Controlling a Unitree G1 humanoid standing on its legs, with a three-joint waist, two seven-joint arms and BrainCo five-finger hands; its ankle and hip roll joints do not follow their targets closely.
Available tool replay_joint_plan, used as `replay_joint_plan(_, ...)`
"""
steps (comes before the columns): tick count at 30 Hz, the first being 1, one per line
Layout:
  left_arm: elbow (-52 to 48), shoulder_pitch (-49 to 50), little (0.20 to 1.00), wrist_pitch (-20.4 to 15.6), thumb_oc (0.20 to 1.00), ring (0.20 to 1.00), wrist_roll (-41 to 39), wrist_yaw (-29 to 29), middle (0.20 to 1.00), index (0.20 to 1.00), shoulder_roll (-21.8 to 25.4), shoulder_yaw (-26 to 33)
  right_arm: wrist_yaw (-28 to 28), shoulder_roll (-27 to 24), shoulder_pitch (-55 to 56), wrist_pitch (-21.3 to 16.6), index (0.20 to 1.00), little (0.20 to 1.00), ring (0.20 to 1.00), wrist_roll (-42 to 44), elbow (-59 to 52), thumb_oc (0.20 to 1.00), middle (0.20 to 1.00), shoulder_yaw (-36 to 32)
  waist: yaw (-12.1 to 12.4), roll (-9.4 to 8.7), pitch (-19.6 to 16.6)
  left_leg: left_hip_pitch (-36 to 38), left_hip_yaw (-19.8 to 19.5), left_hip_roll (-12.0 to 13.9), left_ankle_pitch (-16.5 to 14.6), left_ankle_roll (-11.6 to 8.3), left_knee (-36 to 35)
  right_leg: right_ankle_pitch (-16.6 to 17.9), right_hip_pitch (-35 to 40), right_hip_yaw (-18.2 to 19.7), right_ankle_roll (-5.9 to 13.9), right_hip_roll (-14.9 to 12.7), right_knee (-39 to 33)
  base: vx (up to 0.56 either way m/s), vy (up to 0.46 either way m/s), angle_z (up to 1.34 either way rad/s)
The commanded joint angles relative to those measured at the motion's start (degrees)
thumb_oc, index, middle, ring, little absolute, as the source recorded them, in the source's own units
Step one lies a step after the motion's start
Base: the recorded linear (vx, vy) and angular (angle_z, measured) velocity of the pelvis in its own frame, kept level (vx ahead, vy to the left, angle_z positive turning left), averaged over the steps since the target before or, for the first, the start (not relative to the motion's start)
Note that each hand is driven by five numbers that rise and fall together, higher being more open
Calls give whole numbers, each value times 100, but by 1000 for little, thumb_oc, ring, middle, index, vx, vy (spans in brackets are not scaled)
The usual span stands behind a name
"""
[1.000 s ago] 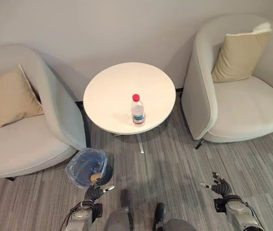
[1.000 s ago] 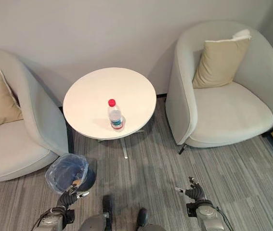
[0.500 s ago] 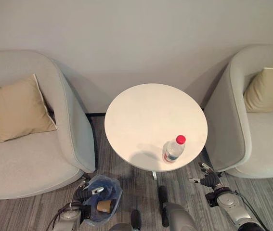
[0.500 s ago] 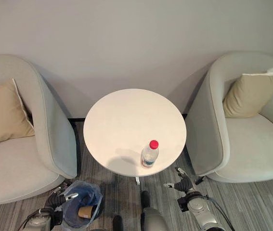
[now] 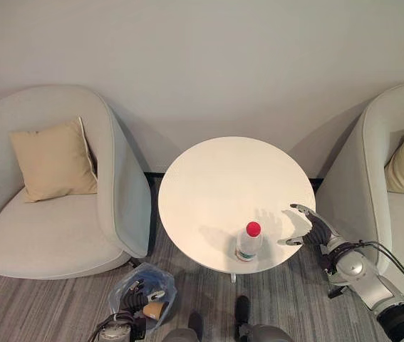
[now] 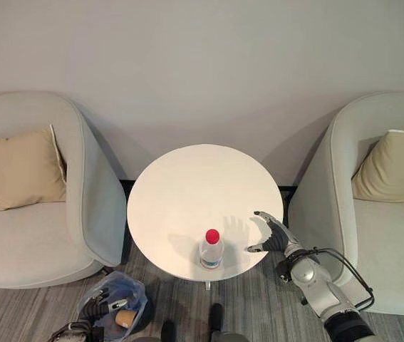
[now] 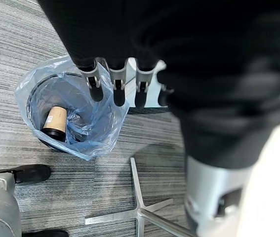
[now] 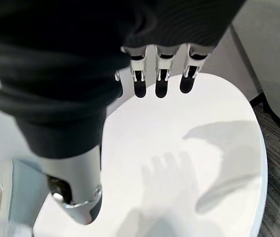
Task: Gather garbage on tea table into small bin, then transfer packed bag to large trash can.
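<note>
Two grey armchairs (image 6: pixel 41 235) (image 6: pixel 373 242) — a tan cushion (image 6: pixel 23 167) (image 6: pixel 394 165) on each — against a plain wall (image 6: pixel 202 64).

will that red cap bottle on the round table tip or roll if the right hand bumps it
The bottle stands upright, tall and narrow near the table edge, so a sideways nudge from the open right hand would probably topple it. Being round, it would likely roll off. It looks like thin clear plastic, so probably light and squashable.

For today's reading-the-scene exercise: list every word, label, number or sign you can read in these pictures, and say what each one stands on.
None can be read.
Bottle on the tea table: it has a label band, but its print is too small to make out.
Brown cup in the small bin: no legible marking.
Armchairs, cushions, wall: no text or signs.
</note>
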Motion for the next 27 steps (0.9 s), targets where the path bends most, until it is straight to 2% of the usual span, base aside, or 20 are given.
replay_joint_plan(1, 13, -148, 1000, -203, 1000, 1000, 156, 9, 1000, 1000, 186, -150, 18, -172, -101, -312, 1000, 1000, 1000, -182, -235, 1000, 1000, 208, 3, -113, -232, -177, -224, 8, 117, -207, 59, -1385, 730, 72, 623, -184, 106, 16, -25, 16)
replay_joint_plan(17, 36, -153, 1000, -151, 1000, 1000, 243, -43, 1000, 1000, 109, -290, 254, 48, -29, -323, 1000, 1000, 1000, -205, -335, 1000, 1000, 595, 13, -109, -261, -55, -347, 44, 93, -251, 61, -1495, 904, -74, 567, -147, 126, 11, -13, 8)
replay_joint_plan(27, -69, -132, 1000, -158, 1000, 1000, 295, -73, 1000, 1000, 115, -309, 441, -47, 349, -386, 1000, 1000, 1000, -4, -739, 1000, 1000, 430, -63, -90, -270, -20, -313, 77, 96, -281, 79, -1502, 935, -62, 557, -137, 118, 0, 0, 0)
